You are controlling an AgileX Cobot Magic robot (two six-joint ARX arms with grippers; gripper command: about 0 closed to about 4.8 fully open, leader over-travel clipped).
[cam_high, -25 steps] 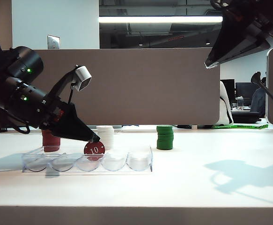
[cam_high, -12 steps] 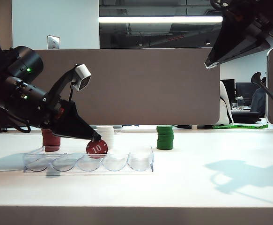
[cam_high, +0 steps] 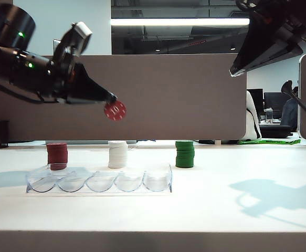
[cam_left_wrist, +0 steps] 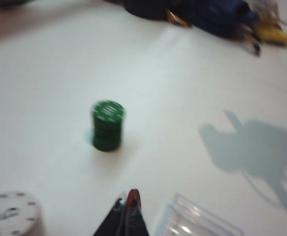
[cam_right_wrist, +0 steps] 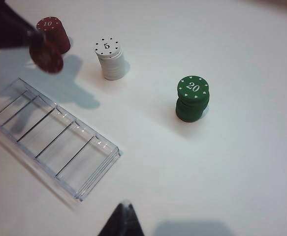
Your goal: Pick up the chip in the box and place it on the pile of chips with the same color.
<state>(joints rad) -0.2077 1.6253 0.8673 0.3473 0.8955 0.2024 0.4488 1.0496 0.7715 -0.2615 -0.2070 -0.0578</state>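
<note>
Left gripper (cam_high: 111,99): hanging high above the surface at the left of the exterior view, its jaws pinching the chip by the rim; in the left wrist view the dark tips (cam_left_wrist: 125,216) are pressing together on the chip's edge.
Chip (cam_high: 115,110): dark red, dangling in the air at the jaw tips, clear of the box and well above the stacks; seen edge-on in the left wrist view (cam_left_wrist: 132,199), and blurred beside the red pile in the right wrist view (cam_right_wrist: 47,55).
Box (cam_high: 99,181): clear tray with 5 scalloped slots, lying on the surface in front of the red and white stacks; no chip is showing in any slot in the right wrist view (cam_right_wrist: 54,140).
Pile of chips (cam_high: 57,155): dark red stack standing just behind the box's left end, its top chip showing a white 10 (cam_right_wrist: 53,30).
White stack (cam_high: 117,154): standing behind the middle of the box, its top chip marked 5 (cam_right_wrist: 109,58); only partly in the left wrist view (cam_left_wrist: 13,213).
Green stack (cam_high: 185,154): standing to the right of the white stack, apart from the box, its top chip marked 20 (cam_right_wrist: 193,97); blurred in the left wrist view (cam_left_wrist: 107,125).
Right gripper (cam_high: 238,71): hanging high at the upper right of the exterior view, far from the chips, holding nothing; its dark tips (cam_right_wrist: 122,219) are sitting together as 1 point.
Surface (cam_high: 236,210): white, carrying the arms' shadows.
</note>
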